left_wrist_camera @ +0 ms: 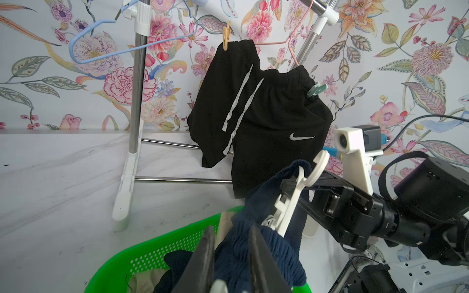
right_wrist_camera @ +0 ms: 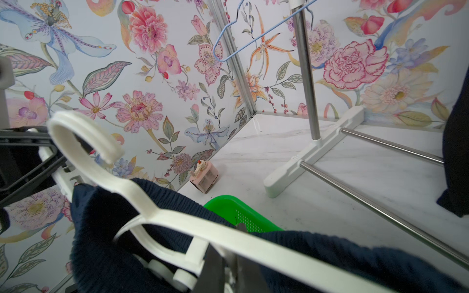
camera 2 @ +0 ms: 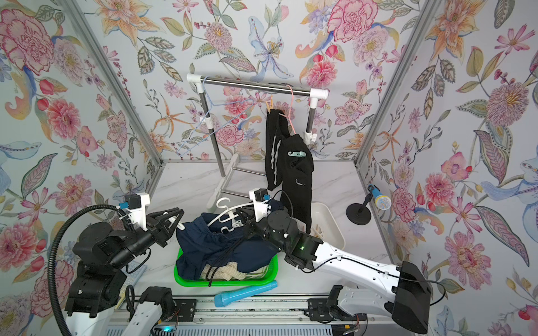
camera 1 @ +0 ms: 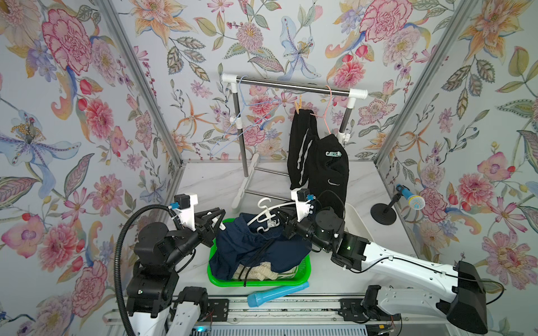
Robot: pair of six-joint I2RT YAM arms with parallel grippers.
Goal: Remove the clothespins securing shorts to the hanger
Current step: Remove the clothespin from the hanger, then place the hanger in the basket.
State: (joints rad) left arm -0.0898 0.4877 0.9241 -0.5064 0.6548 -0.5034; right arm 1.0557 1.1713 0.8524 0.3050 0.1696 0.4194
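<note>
- At the table's front edge, midway along, the basket (camera 1: 262, 282) holds cream shorts (camera 1: 262, 272) under navy shorts (camera 1: 247, 244). The cream pair is on no hanger, so I judge it done.
- Over the basket's back edge, the right gripper (left_wrist_camera: 289, 187) has its fingers pressed tight on the white hanger (right_wrist_camera: 119, 185). The navy waistband drapes over the hanger's bar, so that pair seems only part freed.
- By the basket's back-left corner, the left gripper (left_wrist_camera: 231, 228) has its fingers a little apart. Navy cloth lies beyond them and a small white piece sits low between them. I cannot tell whether that piece is a clip, or whether they pinch it.
- Along the table's back edge stands the rack (camera 1: 291, 85), with a bare blue hanger (left_wrist_camera: 109, 55) near its left post and a pink hanger (camera 1: 329, 104) near its right.
- Black shorts (camera 1: 320, 163) hang crumpled from the pink hanger, with two fasteners on and left to pull. By my reckoning the job is a little past halfway.
- Just right of the basket, a white tray (camera 2: 332, 224) shows tan slivers inside, likely loose pins, but they are too small to be sure.
- The tan pin (camera 1: 298, 106) is a short spring peg, upright on one top corner of the black pair.
- The teal clip (camera 1: 333, 153) is longer and hooked, lying sideways lower on the waistband.
</note>
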